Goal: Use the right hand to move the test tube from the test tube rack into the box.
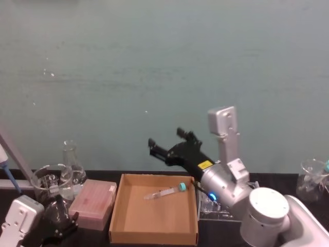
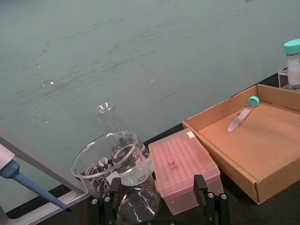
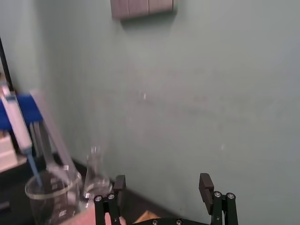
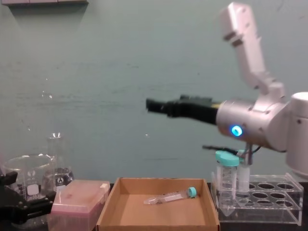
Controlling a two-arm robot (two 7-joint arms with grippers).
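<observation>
The right claw (image 1: 167,142) in the head view is raised above the box's (image 1: 117,206) far wall, its fingers spread and grasping nothing. The test tube (image 1: 165,192) lies on its side inside the box, teal cap toward the right wall. The left claw (image 1: 60,225) sits low beside the pink box (image 1: 92,203).

From the left wrist, the tube rests near the box's far wall.

In the chest view, the test tube rack (image 4: 262,199) stands on the counter, just right of the box.
</observation>
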